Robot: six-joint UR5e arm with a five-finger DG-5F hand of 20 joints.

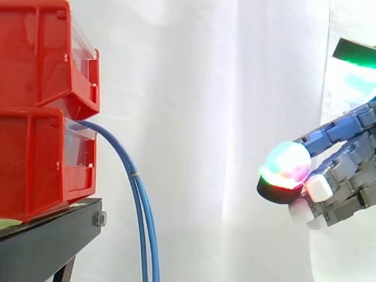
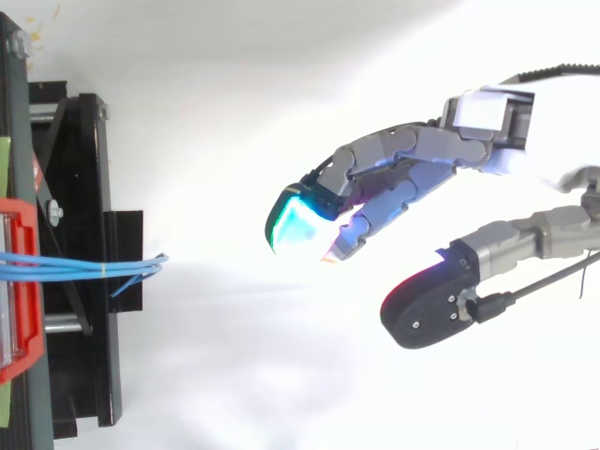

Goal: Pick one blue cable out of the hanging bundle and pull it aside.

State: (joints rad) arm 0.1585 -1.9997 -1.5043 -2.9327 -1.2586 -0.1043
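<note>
Hand [image 1: 341, 170] released, fingers [image 2: 394, 155] loosely extended, thumb apart, grasping nothing. Blue cable bundle [image 1: 143, 217] hangs from red bins [image 1: 41, 147], well apart ahead of hand. No cable picked yet; reach, pinch, pull aside all remain.

Ahead of the robot hand [image 1: 346, 170], blue cable bundle [image 1: 147, 235] running off the bottom edge, red bins [image 1: 41, 147] beyond it cropped at left.

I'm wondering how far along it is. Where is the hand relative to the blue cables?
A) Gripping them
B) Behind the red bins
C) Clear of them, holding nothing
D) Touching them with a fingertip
C: the hand is open and empty, with bare curtain between it and the cables.
</note>
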